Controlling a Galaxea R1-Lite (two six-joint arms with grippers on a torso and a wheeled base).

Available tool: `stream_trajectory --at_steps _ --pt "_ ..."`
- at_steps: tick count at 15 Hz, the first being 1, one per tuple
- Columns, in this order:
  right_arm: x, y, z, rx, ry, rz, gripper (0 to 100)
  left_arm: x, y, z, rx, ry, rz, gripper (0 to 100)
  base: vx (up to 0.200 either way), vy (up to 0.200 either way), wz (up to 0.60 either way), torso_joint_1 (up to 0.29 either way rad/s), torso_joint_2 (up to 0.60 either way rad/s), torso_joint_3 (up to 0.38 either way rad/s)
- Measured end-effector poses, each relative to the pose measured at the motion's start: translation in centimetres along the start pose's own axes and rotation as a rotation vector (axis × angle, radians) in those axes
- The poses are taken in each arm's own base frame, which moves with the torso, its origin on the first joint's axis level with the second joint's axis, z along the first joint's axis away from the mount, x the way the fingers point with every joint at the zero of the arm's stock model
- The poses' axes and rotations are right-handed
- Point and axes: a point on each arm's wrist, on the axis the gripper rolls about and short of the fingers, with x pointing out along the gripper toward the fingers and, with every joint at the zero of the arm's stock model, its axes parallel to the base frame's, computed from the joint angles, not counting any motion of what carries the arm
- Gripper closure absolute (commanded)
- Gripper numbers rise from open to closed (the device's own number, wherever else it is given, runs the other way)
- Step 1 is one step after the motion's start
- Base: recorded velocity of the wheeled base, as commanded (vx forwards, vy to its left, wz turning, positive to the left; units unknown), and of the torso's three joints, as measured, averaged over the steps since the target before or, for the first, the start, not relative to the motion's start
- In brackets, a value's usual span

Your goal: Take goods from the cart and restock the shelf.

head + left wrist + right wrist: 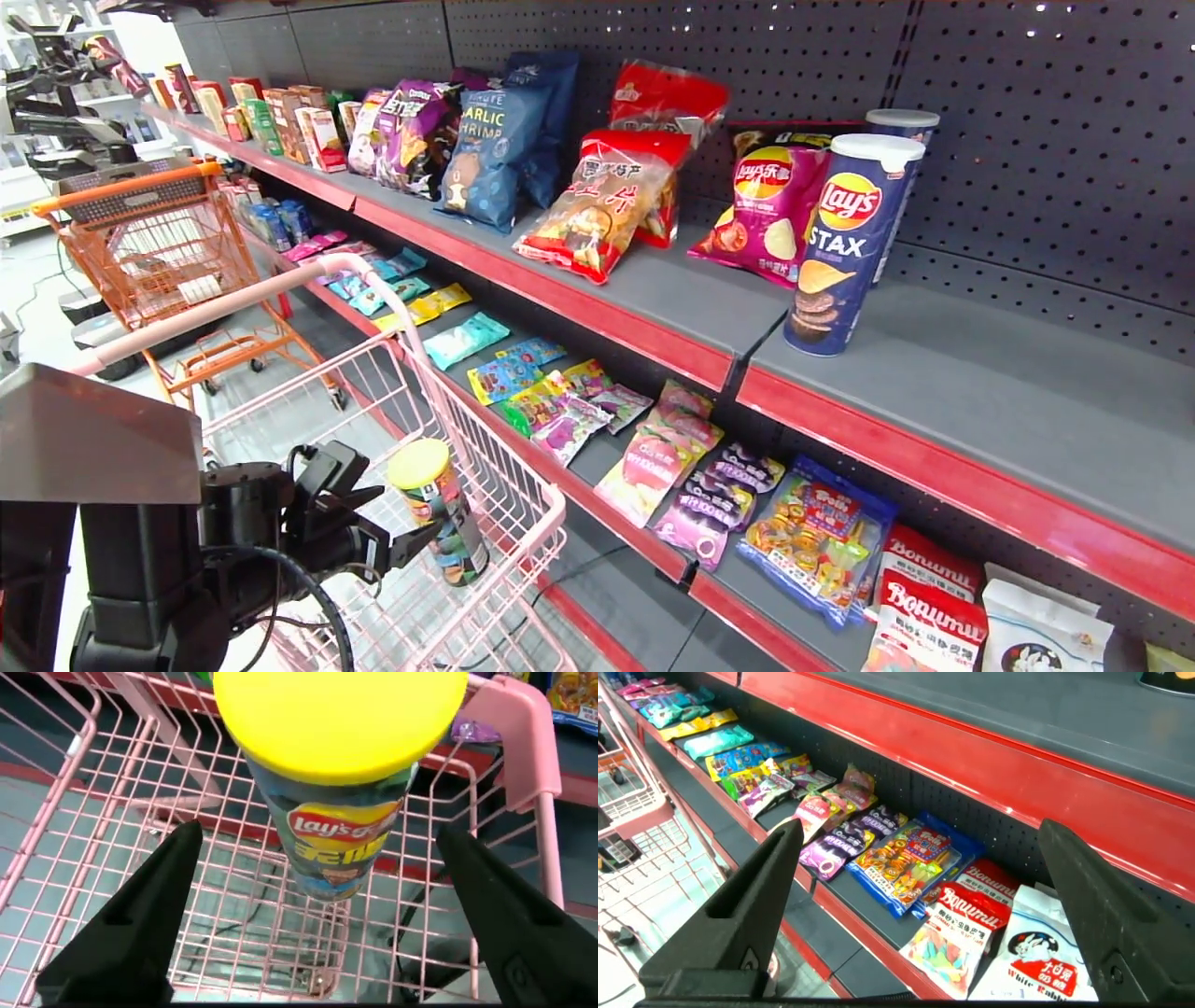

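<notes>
We count two carts: a pink cart (523, 485) in the lower left of the head view and an orange cart (149, 243) behind it in the upper left. One chip can (439, 509) with a yellow lid stands on end inside the pink cart, close to the wire wall on the shelf side. On the upper shelf (980, 392), right of centre, stand two blue cans, one in front (845, 243) and one just behind it (901, 126) against the pegboard. Left of them lie one magenta bag (770, 210), two red bags (602, 210) and two blue bags (490, 154), with more bags and boxes running off toward the upper left. The lower shelf (728, 583) carries many flat packets of sweets, too many for us to count surely. The left arm sits low in the lower left corner of the head view and reaches into the pink cart, with the left gripper (411, 511) level with the upper half of the chip can. In the left wrist view its fingers (140, 915) stand wide apart on either side of the chip can (341, 784), and we see a gap between each finger and the can. The right gripper (923, 831) faces the lower shelf, its fingers (1092, 915) spread apart with nothing between them.
</notes>
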Motion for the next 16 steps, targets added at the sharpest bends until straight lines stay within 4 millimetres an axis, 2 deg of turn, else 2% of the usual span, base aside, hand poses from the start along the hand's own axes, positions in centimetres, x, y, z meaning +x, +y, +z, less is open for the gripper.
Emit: stream_trajectory --at_steps 7,16 --pt "0.0 0.0 0.0 0.000 0.000 0.000 0 1.2 0.5 0.1 0.010 -0.023 -0.003 0 0.000 0.000 0.00 0.000 0.00 0.000" --pt "0.0 0.0 0.0 -0.006 0.000 0.004 0 3.0 0.1 0.2 0.036 -0.043 -0.033 0 0.000 0.000 0.00 0.000 0.00 0.000"
